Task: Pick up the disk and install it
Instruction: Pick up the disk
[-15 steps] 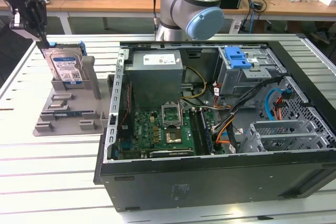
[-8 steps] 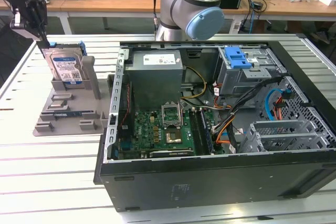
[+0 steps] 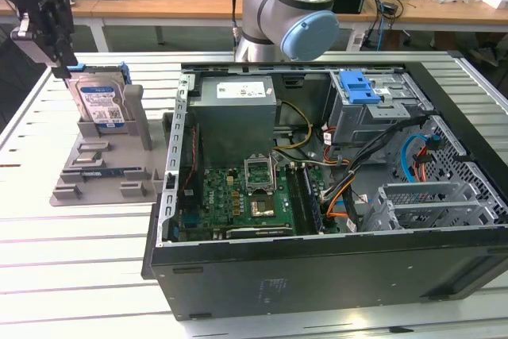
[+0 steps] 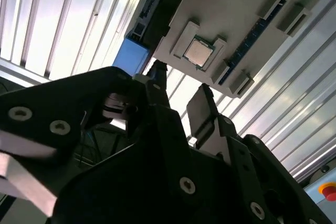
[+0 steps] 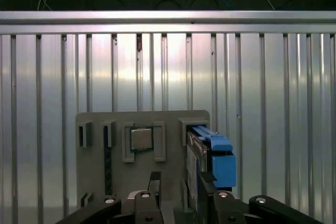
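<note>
The disk [image 3: 99, 101] stands upright in the grey slotted holder [image 3: 95, 172] at the exterior view's left, label facing out, blue rails on its edges. My gripper [image 3: 65, 61] hangs just above its top edge, at the corner toward the exterior view's left. In the first wrist view the two dark fingers [image 5: 155, 181] sit apart over the holder [image 5: 94, 182], with the disk's [image 5: 223, 161] silver edge roughly in line with the gap. The gripper [image 5: 180, 182] is open and holds nothing. In the second wrist view the gripper [image 4: 181, 95] shows light between its fingers, near the disk's blue rail [image 4: 131, 56].
An open computer case [image 3: 317, 260] lies on the slatted metal table [image 3: 79, 260], with a grey drive cage [image 3: 373, 117] topped by a blue latch [image 3: 359, 85] at its far side. A processor chip [image 5: 140, 139] rests in the holder. The arm's base [image 3: 286, 5] stands behind the case.
</note>
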Tool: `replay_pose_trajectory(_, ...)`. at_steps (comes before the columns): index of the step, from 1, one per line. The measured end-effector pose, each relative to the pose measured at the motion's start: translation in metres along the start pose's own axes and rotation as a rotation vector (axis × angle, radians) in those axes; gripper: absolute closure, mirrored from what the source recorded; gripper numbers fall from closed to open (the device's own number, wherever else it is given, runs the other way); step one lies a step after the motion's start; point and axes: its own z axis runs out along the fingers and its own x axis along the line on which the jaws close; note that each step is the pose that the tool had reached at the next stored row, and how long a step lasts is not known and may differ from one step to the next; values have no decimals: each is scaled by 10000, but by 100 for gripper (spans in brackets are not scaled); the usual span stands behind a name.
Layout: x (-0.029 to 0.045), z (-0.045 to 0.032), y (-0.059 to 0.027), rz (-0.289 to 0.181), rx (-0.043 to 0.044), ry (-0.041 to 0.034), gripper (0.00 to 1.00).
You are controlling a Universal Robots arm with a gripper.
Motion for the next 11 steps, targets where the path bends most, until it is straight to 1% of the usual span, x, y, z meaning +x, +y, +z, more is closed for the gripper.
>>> replay_pose_trajectory(1, 0, 0, 0, 1, 1, 0, 53)
replay_pose_trajectory(3, 0, 0, 0, 1, 0, 0, 53)
replay_pose_trajectory(4, 0, 0, 0, 2, 1, 0, 46)
replay_pose_trajectory(5, -4, 3, -1, 16, 3, 0, 46)
replay_pose_trajectory(8, -14, 22, -1, 325, 5, -5, 46)
replay_pose_trajectory(10, -59, 39, 0, 385, 6, -7, 46)
replay_pose_trajectory(11, -149, 57, 0, 385, 6, -7, 46)
